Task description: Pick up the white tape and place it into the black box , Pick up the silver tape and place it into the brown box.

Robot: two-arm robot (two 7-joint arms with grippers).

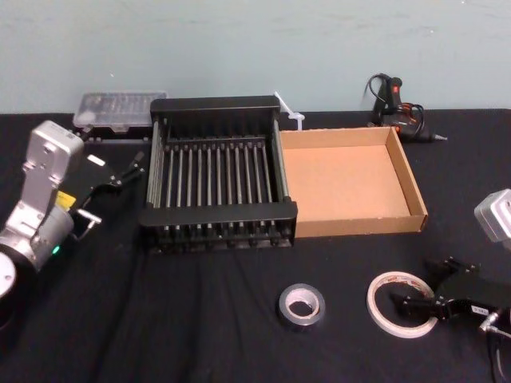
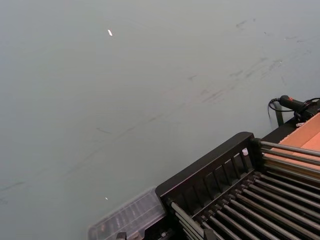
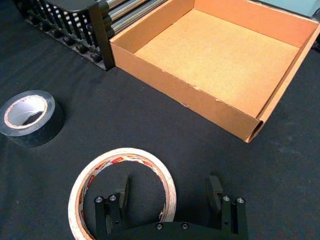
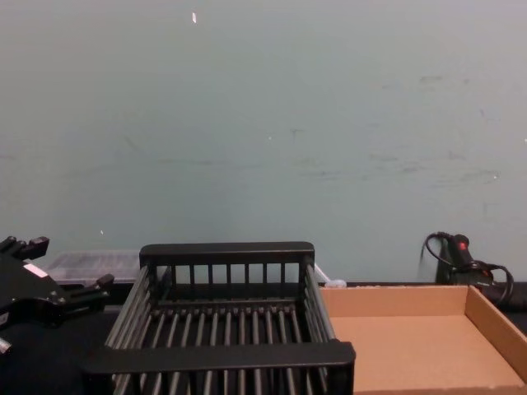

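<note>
1. The white tape (image 3: 125, 152) lies flat on the black cloth at the bottom of the right wrist view. It's outside both boxes, with the silver tape (image 3: 50, 122) at the frame's left edge.
2. The right gripper (image 3: 169, 192) is wide open and holding nothing. One finger is inside the ring and the other outside, so they straddle its wall.
3. My guess on handling: it's a thin, light ring that'll flex if squeezed hard. The outer face is smooth and probably slippery, so pinching that wall is the right hold.
4. It goes in the black box (image 1: 215, 214), upper-middle of the head view. The brown box (image 1: 359, 223) touches its right side.
5. The left gripper (image 1: 128, 169) is parked at frame left beside the crate, fingers spread and empty.
</note>
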